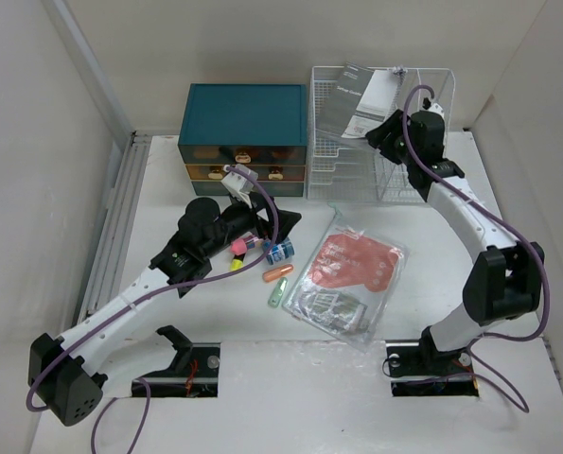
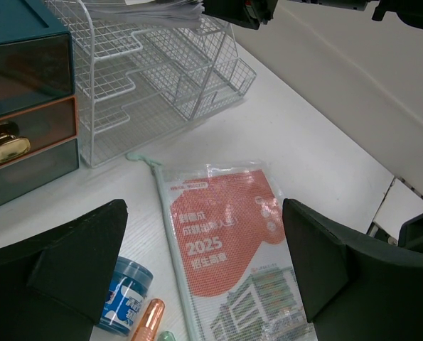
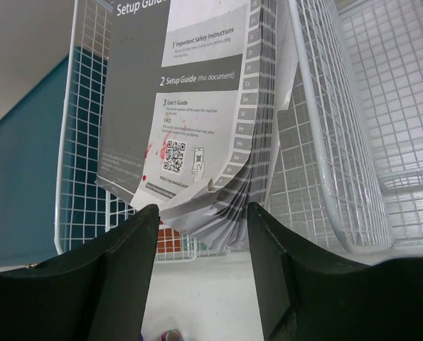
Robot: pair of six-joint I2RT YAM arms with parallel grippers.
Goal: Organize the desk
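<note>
Well, the left claw (image 2: 202, 206) gapes open and empty above the desk (image 1: 300, 407). One blue bottle (image 2: 129, 302) and one orange pen (image 2: 148, 320) lie by one finger, one clear pouch (image 2: 225, 263) below the gap. The right claw (image 3: 199, 213) brackets one booklet (image 3: 190, 106) at one wire rack (image 1: 347, 165); grip unclear.

Plain, pale walls close in the scene. The left wall (image 1: 44, 113) fills the left of the frame, the back wall (image 1: 262, 38) runs across the top, and the right wall (image 1: 546, 123) rises at the right. A grey metal rail (image 1: 118, 222) runs beside the left edge of the white table (image 1: 290, 397). The light is soft and even, and the shadows are faint.
</note>
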